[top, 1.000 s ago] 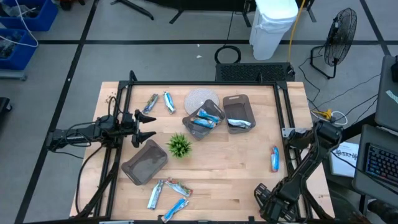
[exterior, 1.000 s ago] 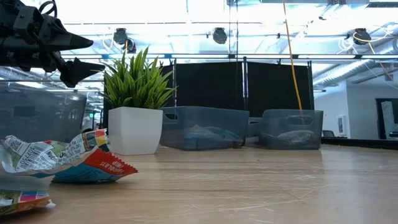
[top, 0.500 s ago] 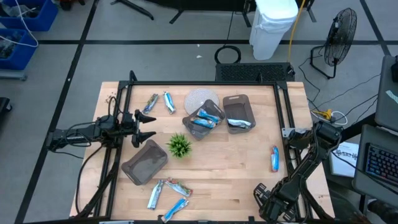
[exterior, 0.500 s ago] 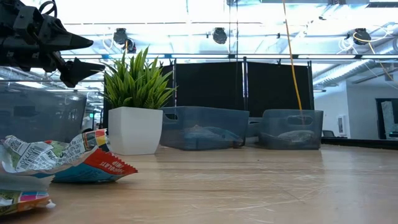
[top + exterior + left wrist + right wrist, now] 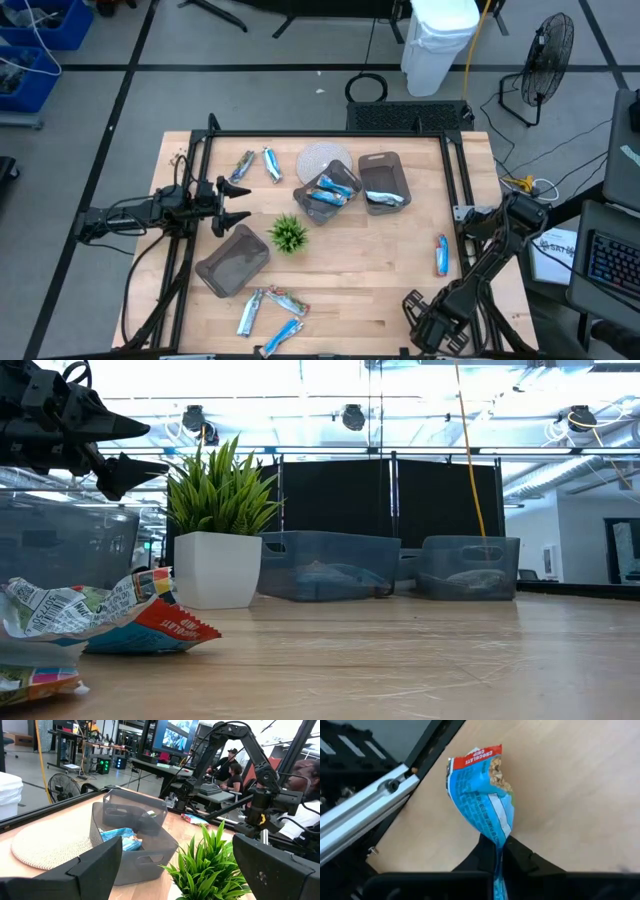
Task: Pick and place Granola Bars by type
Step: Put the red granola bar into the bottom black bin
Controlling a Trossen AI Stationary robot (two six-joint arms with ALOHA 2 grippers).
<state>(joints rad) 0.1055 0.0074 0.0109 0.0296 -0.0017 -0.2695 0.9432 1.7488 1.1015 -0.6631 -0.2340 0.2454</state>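
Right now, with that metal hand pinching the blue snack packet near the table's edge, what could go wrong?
Two things might. The right gripper has its jaws shut on just one end of the granola bar, so the packet could twist or slip out as it lifts. It also sits close to the table frame, so a swing that way could snag it or drop it off the edge. The left gripper waits open above the far side.
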